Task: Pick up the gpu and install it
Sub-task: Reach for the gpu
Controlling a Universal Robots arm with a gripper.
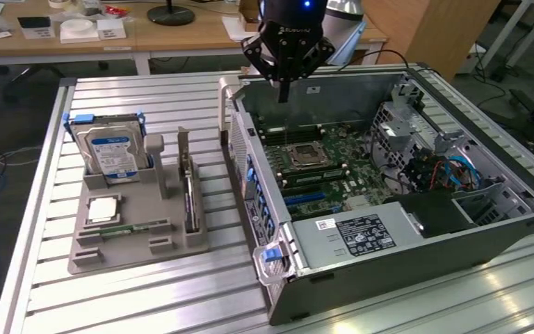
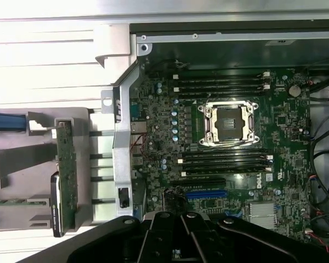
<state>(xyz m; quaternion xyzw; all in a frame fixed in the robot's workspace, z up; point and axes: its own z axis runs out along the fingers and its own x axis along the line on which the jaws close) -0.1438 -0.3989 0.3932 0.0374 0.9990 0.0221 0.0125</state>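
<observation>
Oblique exterior, overhead wrist; shared motherboard

ribbed metal table, matt grey plastic tray

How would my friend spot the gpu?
Beside the open computer case, on the exterior view's left, sits a gray tray. The gpu is the thin card standing on edge nearest the case, unlike the chunky blue-labelled hard drive.

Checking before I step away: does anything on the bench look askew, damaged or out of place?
Nothing stands out. The gpu stands on edge in the grey holder beside the hard drive, the computer case lies open, and the shut gripper hangs empty above it.
</observation>
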